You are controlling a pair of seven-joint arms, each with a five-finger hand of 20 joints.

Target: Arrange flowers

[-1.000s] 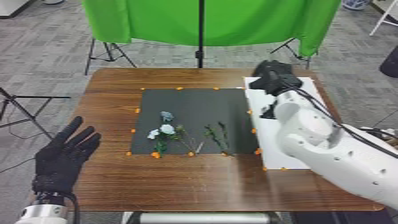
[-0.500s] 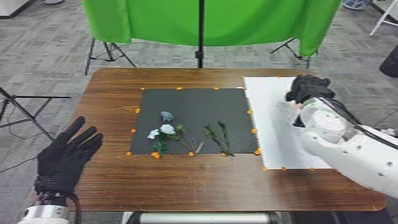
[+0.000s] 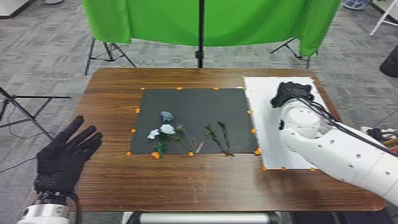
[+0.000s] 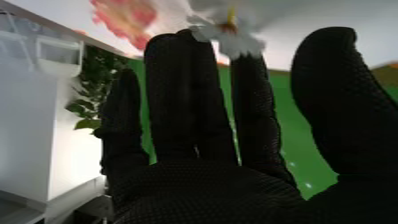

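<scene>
Right hand (image 3: 292,94) was lowered over white sheet (image 3: 263,91), near table's (image 3: 187,187) right edge. Step seemed picking; next probably needed gentle pinch on white flower (image 4: 240,44).

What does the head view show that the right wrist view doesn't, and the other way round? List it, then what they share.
Head view: the left hand, the dark mat, the blue flower and the green stems.
Right wrist view: a pink-red flower and leafy greenery.
Both: the right hand, the green cloth, the brown table.
</scene>
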